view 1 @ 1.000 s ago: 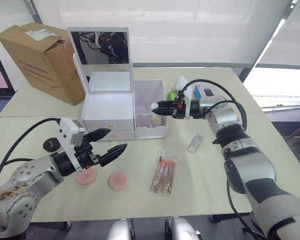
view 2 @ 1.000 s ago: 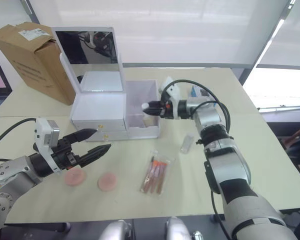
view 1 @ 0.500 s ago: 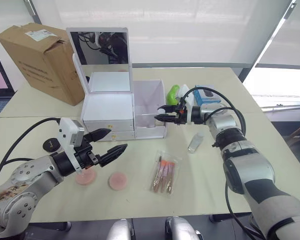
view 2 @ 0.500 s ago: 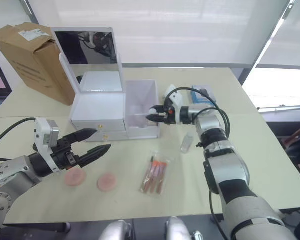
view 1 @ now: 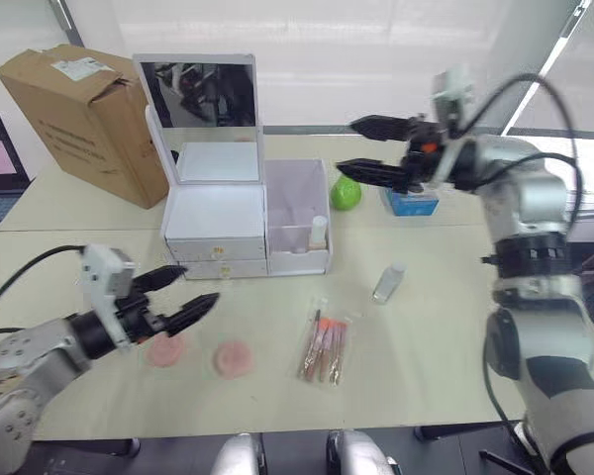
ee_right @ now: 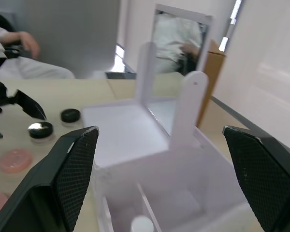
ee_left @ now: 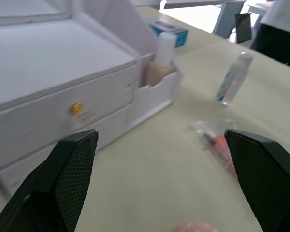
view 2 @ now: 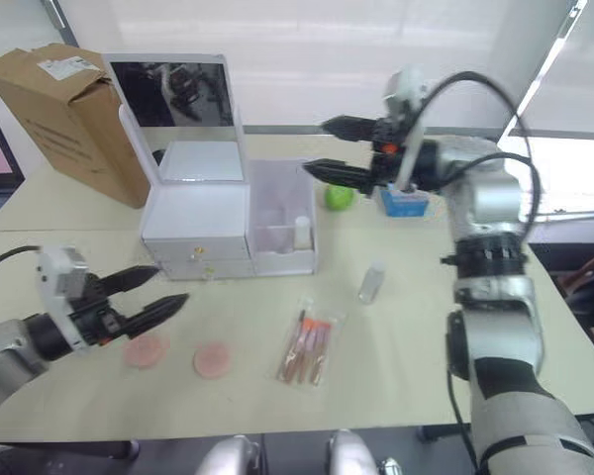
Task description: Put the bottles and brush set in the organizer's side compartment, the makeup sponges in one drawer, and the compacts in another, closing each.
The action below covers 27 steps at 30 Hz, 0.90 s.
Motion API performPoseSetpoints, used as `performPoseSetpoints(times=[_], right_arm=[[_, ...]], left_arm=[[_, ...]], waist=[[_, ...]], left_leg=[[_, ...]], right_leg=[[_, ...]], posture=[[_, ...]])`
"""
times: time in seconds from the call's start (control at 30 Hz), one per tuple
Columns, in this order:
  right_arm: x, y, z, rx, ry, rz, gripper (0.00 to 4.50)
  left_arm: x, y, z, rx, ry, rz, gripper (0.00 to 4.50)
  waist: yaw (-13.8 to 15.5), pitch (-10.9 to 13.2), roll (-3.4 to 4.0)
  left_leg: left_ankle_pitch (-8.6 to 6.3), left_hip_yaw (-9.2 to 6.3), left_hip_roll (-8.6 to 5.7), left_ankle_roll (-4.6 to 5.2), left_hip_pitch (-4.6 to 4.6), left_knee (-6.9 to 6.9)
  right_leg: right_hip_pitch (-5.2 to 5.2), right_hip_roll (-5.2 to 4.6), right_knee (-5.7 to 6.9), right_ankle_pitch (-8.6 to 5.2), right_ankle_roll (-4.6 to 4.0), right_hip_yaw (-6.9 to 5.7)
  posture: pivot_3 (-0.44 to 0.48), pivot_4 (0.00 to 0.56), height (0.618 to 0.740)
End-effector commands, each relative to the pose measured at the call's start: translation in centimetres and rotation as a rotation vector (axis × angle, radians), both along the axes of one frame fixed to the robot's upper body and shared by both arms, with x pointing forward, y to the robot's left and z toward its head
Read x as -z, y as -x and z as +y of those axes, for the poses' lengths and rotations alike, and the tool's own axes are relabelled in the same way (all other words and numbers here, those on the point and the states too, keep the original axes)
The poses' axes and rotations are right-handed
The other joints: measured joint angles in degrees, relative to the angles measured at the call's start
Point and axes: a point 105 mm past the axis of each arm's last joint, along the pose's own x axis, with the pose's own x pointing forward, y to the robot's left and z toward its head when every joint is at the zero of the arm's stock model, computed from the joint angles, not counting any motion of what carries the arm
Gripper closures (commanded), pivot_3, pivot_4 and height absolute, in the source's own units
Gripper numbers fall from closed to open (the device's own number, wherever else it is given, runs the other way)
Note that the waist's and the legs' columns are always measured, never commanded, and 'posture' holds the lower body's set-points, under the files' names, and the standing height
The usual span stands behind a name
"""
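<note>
The white organizer (view 1: 246, 213) with its raised mirror lid stands below and to the left of the right gripper (view 1: 354, 146), which hangs in the air above the table, fingers spread wide and holding nothing. Its two drawers are shut. In the organizer's side compartment (view 1: 297, 213), just under that gripper's tips, a foundation bottle (view 1: 319, 232) stands upright. The left gripper (view 1: 183, 291) is low over the table in front of the drawers, fingers also wide apart and empty. The brush set (view 1: 324, 343) in its clear sleeve lies well off to its right. Two pink makeup sponges (view 1: 164, 350) (view 1: 233, 357) lie right by its tips. A clear bottle (view 1: 387, 282) lies on the table below the right gripper. Two black compacts (ee_right: 40, 129) (ee_right: 70, 115) sit beyond the left gripper, on its outer side.
</note>
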Motion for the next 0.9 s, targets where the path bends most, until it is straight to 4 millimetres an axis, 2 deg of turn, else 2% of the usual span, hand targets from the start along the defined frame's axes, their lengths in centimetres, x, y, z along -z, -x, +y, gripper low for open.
performPoseSetpoints(times=[0.03, 0.1, 0.17, 0.27, 0.4, 0.47, 0.57, 0.73, 0.8, 0.87, 0.9], right_arm=[[1.0, 1.6, -4.2, 0.214, -0.029, 0.033, 0.03], [2.1, 2.3, -6.2, 0.331, -0.03, 0.058, 0.03], [3.9, 3.5, -9.3, 0.481, -0.025, 0.101, 0.03], [6.6, 6.4, -14.3, 0.69, -0.016, 0.153, 0.03], [9.5, 10.6, -19.1, 0.821, -0.013, 0.232, 0.03], [10.1, 12.3, -20.5, 0.838, -0.044, 0.258, 0.03], [11.0, 13.4, -21.4, 0.855, -0.053, 0.277, 0.03], [11.8, 13.2, -21.4, 0.865, -0.062, 0.274, 0.03], [11.5, 12.9, -20.1, 0.819, -0.061, 0.278, 0.03], [11.2, 12.6, -18.3, 0.743, -0.053, 0.298, 0.03], [11.1, 12.5, -17.1, 0.691, -0.043, 0.311, 0.03]], left_arm=[[-1.0, 0.9, 6.3, -0.161, -0.104, -0.029, 0.0], [-0.8, 1.6, 8.6, -0.212, -0.133, -0.014, 0.0], [-0.6, 2.6, 11.3, -0.29, -0.145, 0.013, 0.0], [0.5, 4.7, 15.7, -0.409, -0.177, 0.067, 0.0], [1.7, 6.8, 21.6, -0.605, -0.23, 0.096, 0.0], [2.2, 7.5, 23.0, -0.642, -0.267, 0.107, 0.0], [2.0, 6.9, 23.3, -0.628, -0.266, 0.077, 0.0], [1.6, 5.2, 22.3, -0.564, -0.27, 0.04, 0.0], [1.9, 3.9, 20.3, -0.48, -0.263, 0.033, 0.0], [2.3, 2.5, 17.3, -0.381, -0.231, 0.018, 0.0], [2.6, 1.6, 14.8, -0.304, -0.207, 0.013, 0.0]], waist=[[0.2, 0.0, 0.0], [0.3, 0.1, 0.07], [0.4, 0.1, 0.2], [1.0, 0.1, 0.17], [1.2, 0.1, 0.12], [1.0, 0.2, 0.04], [0.8, 0.2, 0.01], [0.9, 0.2, 0.01], [0.9, 0.2, 0.01], [0.9, 0.2, 0.15], [0.9, 0.2, 0.17]], left_leg=[[-0.03, 0.04, -0.01, -0.05, -0.02, 0.0], [-0.09, 0.12, -0.02, -0.15, -0.06, -0.02], [-0.27, 0.14, -0.03, -0.44, -0.06, -0.09], [-0.27, 0.39, -0.13, -0.45, 0.03, -0.49], [-0.28, 0.57, -0.09, -0.46, -0.01, -0.5], [-0.37, 0.48, -0.02, -0.61, 0.0, -0.53], [-0.51, 0.22, 0.06, -0.81, -0.01, -0.7], [-0.52, 0.25, 0.05, -0.84, -0.01, -0.77], [-0.51, 0.28, 0.06, -0.83, -0.01, -0.76], [-0.5, 0.31, 0.07, -0.82, 0.0, -0.75], [-0.5, 0.31, 0.06, -0.82, 0.02, -0.75]], right_leg=[[-0.07, -0.06, -0.01, -0.02, 0.02, 0.01], [-0.17, -0.24, 0.0, -0.09, 0.13, 0.07], [-0.28, -0.55, 0.01, -0.24, 0.41, 0.01], [-0.34, -0.87, -0.05, -0.27, 0.47, -0.16], [-0.3, -0.94, -0.1, -0.32, 0.54, -0.43], [-0.31, -1.01, -0.13, -0.33, 0.56, -0.59], [-0.3, -1.51, -0.36, -0.33, 0.57, -1.33], [-0.28, -2.12, -0.32, -0.3, 0.62, -2.28], [-0.22, -2.15, -0.29, -0.27, 0.63, -2.53], [-0.18, -2.16, -0.2, -0.26, 0.63, -2.61], [-0.15, -2.2, -0.13, -0.25, 0.64, -2.61]], posture=[[0.0, 0.15, 0.74], [0.0, 0.15, 0.74], [0.0, 0.15, 0.74], [0.0, 0.15, 0.74], [0.0, 0.15, 0.74], [0.0, 0.15, 0.74], [0.0, 0.15, 0.74], [0.0, 0.15, 0.74], [0.0, 0.15, 0.74], [0.0, 0.15, 0.74], [0.0, 0.15, 0.74]])
